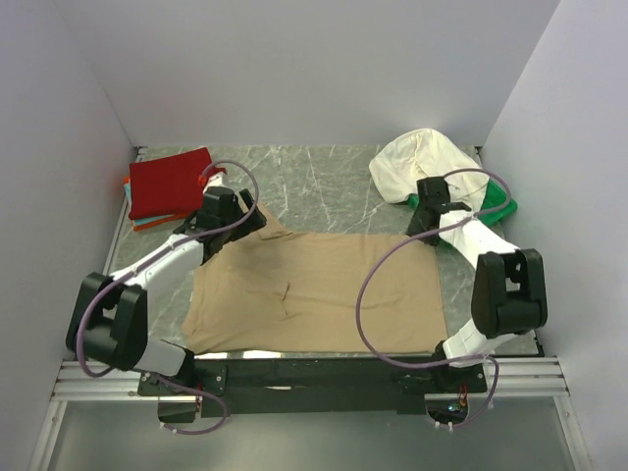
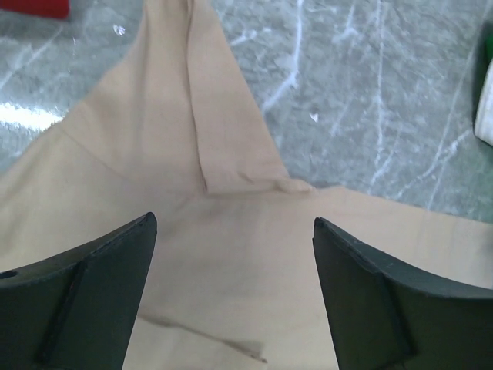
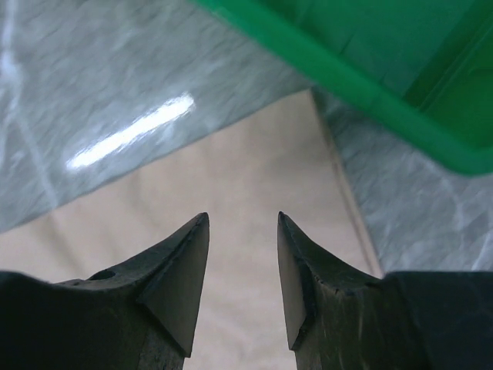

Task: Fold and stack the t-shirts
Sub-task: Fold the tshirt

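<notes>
A grey marbled worktop [image 1: 334, 186] carries the whole job. A tan-beige t-shirt [image 1: 314, 289] lies spread flat across its near middle, between the two arms, with one short sleeve [image 2: 223, 108] jutting out at the far-left corner.

At the far right a cream-white t-shirt [image 1: 422, 162] sits in a crumpled heap, partly on a green tray [image 1: 500, 210]. In the far-left corner a deep red t-shirt [image 1: 169, 182] lies folded square on top of the thin orange and teal ones [image 1: 147, 222], whose edges peek out beneath it.

The left claw [image 2: 235, 223] hangs over the base of the tan sleeve, its jaws wide apart and holding nothing. The right claw [image 3: 243, 220] hovers over the shirt's far-right corner, just beside the tray's rim. Its jaws stand apart with only a narrow gap and no cloth between them.

By the look of it, the task is partly done. The folded stack at far left already appears to hold three shirts. The tan one seems smoothed out but has yet to be folded in and carried over to the stack. The cream-white shirt has not been touched at all.
</notes>
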You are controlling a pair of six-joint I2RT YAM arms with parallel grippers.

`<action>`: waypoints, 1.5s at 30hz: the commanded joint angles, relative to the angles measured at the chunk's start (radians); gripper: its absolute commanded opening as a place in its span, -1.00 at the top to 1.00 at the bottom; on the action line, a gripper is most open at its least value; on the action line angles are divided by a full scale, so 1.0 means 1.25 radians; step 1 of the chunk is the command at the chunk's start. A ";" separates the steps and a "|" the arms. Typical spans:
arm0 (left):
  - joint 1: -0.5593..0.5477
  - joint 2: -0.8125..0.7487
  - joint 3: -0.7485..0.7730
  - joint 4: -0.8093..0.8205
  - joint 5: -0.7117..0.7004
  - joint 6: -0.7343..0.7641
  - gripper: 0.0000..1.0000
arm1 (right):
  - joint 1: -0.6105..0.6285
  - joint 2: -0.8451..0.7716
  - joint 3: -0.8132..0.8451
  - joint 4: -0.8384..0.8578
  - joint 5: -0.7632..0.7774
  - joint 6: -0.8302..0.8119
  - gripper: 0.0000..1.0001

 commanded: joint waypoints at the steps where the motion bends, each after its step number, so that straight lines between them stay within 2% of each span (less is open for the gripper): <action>1: 0.027 0.043 0.046 0.050 0.062 0.042 -0.75 | -0.035 0.050 0.060 0.048 0.001 -0.050 0.04; 6: 0.053 0.100 0.077 0.064 0.083 0.049 -0.72 | -0.067 0.099 0.087 0.062 0.025 -0.060 0.05; 16: 0.081 0.159 0.112 0.074 0.116 0.056 -0.71 | -0.070 0.164 0.093 0.091 0.104 -0.084 0.06; 36: 0.104 0.165 0.123 0.103 0.143 0.053 -0.72 | -0.067 0.194 0.039 0.150 0.146 -0.102 0.09; 39: 0.107 0.163 0.125 0.103 0.148 0.051 -0.72 | -0.066 0.195 0.037 0.149 0.147 -0.102 0.17; 45: 0.113 0.159 0.123 0.100 0.147 0.054 -0.72 | -0.066 0.201 0.042 0.144 0.148 -0.100 0.53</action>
